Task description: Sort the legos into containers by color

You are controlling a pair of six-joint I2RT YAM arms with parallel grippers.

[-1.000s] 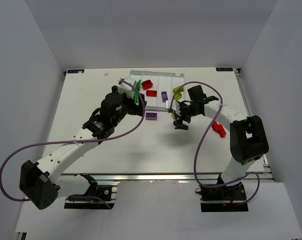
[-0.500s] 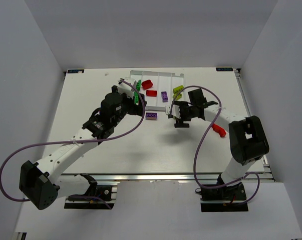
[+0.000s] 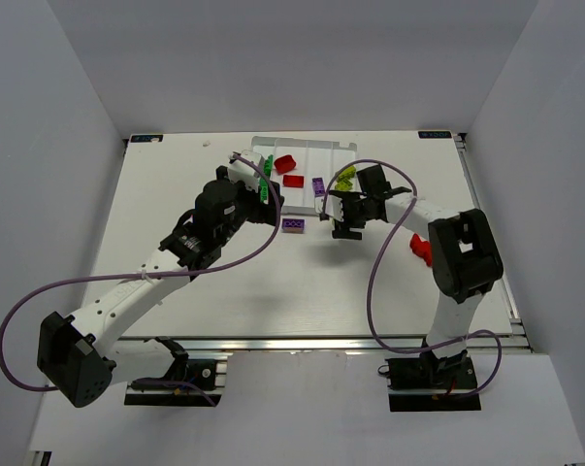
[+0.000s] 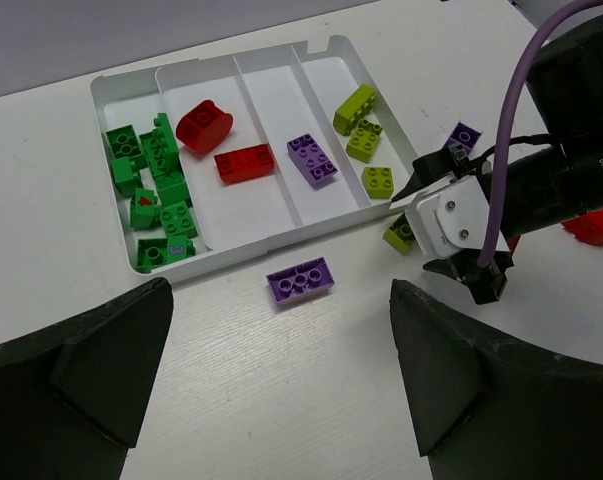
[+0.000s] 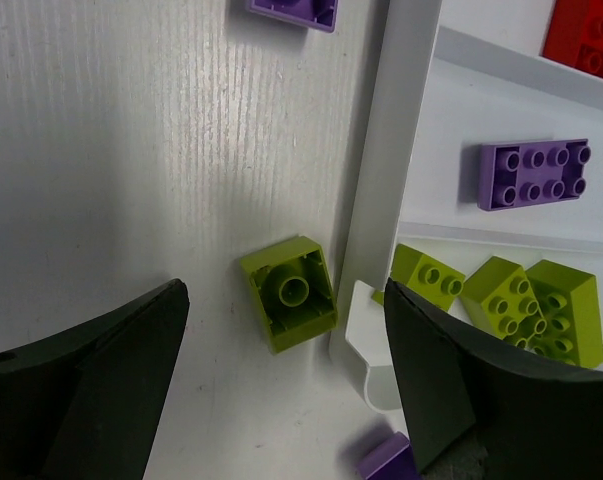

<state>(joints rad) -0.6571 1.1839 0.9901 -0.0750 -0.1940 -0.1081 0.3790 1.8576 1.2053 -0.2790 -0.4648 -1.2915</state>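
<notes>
Right wrist view shows your right gripper [image 5: 282, 300] with fingers apart above the upturned yellow-green brick [image 5: 289, 293], which lies on the table [image 5: 131, 150] just beside the tray [image 5: 386, 170]'s near right corner, so drop, pinch it and carry it into the rightmost compartment [image 4: 326, 85]; your left gripper [image 4: 281, 335] gapes empty

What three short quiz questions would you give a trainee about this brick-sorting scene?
1. True or false: the yellow-green brick beside the tray lies studs up.
2. The right gripper is: A shut on a brick; B open by that brick; C inside the tray.
3. What colour is the long brick on the table before the tray?
Key: 1 false; 2 B; 3 purple.
</notes>
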